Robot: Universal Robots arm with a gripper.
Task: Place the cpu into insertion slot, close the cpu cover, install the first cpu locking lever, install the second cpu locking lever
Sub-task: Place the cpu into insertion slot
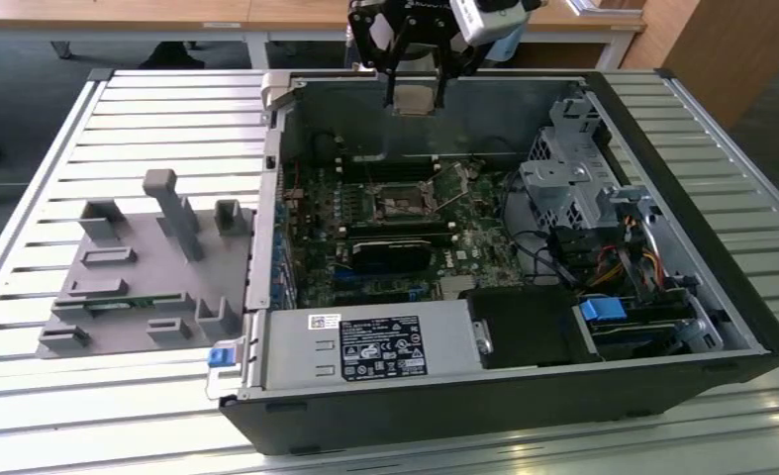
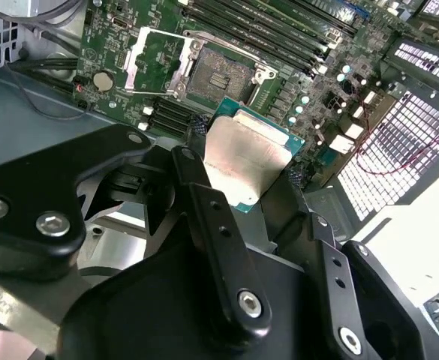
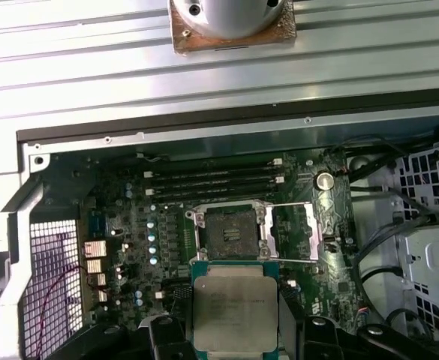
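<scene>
- cpu: flat square chip, tan-silver face on a green edge, raised above the motherboard, not touching it.
- insertion slot: dark square socket with a pale metal rim, in the middle of the motherboard, uncovered.
- cpu cover: thin grey metal frame, swung open, resting over the motherboard.

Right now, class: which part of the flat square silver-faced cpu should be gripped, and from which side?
Grip the flat square silver-faced cpu by two opposite thin edges, approaching from straight above its broad top face, as the gripper's black fingers hold it now. Its broad flat faces offer nothing to pinch; the straight parallel edges do.
</scene>
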